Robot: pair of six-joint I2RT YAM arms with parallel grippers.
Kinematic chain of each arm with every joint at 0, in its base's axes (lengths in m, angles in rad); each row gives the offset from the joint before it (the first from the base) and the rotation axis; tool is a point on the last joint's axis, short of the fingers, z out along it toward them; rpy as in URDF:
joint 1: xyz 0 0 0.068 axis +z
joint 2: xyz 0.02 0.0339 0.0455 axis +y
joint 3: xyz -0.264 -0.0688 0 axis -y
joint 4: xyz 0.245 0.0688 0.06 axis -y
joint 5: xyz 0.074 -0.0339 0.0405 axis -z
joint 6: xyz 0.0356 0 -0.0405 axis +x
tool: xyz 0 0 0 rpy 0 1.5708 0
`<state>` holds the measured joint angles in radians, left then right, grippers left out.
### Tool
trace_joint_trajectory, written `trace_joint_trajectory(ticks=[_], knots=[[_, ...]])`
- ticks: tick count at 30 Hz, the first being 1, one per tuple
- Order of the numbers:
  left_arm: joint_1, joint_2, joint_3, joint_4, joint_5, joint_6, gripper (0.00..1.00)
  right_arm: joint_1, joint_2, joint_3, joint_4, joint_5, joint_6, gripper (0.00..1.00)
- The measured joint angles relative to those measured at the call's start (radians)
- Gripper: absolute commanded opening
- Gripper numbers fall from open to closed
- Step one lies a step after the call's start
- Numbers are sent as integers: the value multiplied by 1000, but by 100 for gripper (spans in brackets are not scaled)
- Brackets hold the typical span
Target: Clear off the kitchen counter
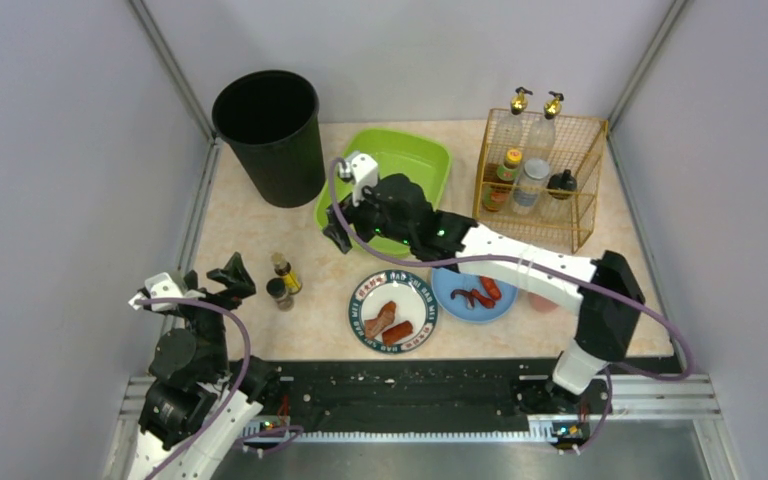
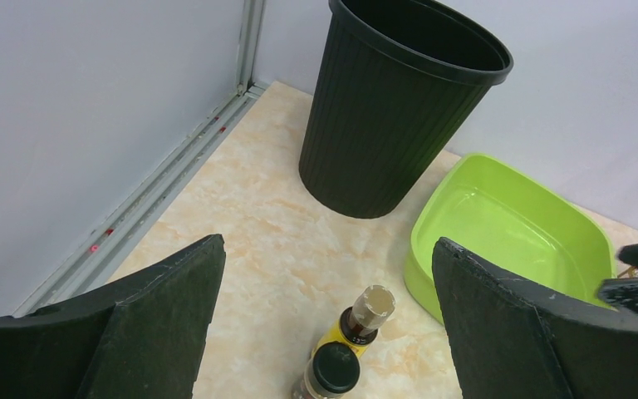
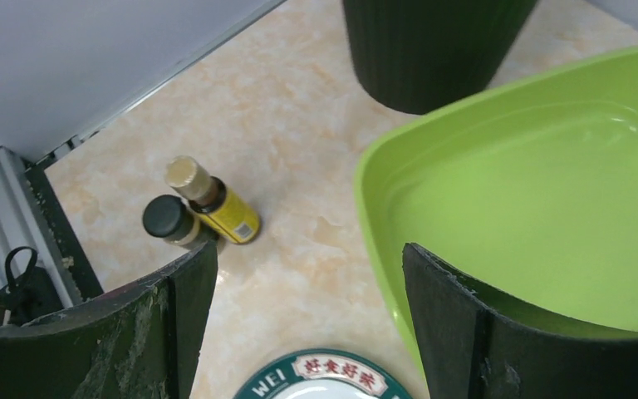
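The kitchen counter [image 1: 250, 230] is pale marbled stone. On it stand a yellow-labelled bottle [image 1: 286, 272] and a black-capped jar [image 1: 280, 293], a green-rimmed plate [image 1: 360, 300] with sausage pieces [image 1: 388, 322], and a blue plate [image 1: 445, 285] with red food [image 1: 480, 293]. My left gripper [image 1: 232, 275] is open and empty, just left of the two bottles; its wrist view [image 2: 328, 249] shows the bottle [image 2: 361, 320] and jar [image 2: 332, 370] between the jaws, below them. My right gripper [image 1: 338, 237] is open and empty, above the green tray's near left edge [image 3: 309, 249].
A black bin [image 1: 270, 135] stands at the back left. A green tray [image 1: 430, 145] sits beside it, with nothing in the part that shows. A gold wire rack [image 1: 540, 170] with several bottles is at the back right. A black rail strip [image 1: 410, 390] runs along the near edge.
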<state>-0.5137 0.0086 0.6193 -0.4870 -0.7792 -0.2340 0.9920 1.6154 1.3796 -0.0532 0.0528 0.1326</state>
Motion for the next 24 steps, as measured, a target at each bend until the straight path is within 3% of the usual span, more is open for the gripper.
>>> trace_joint_trajectory(ticks=[9,24], knots=[[0,0,0,-1,-12,-1,99,89,196,163,19,-87,5,80],[0,0,1,-7,-49,-12,98,133,443,333,67,-154,28,80]])
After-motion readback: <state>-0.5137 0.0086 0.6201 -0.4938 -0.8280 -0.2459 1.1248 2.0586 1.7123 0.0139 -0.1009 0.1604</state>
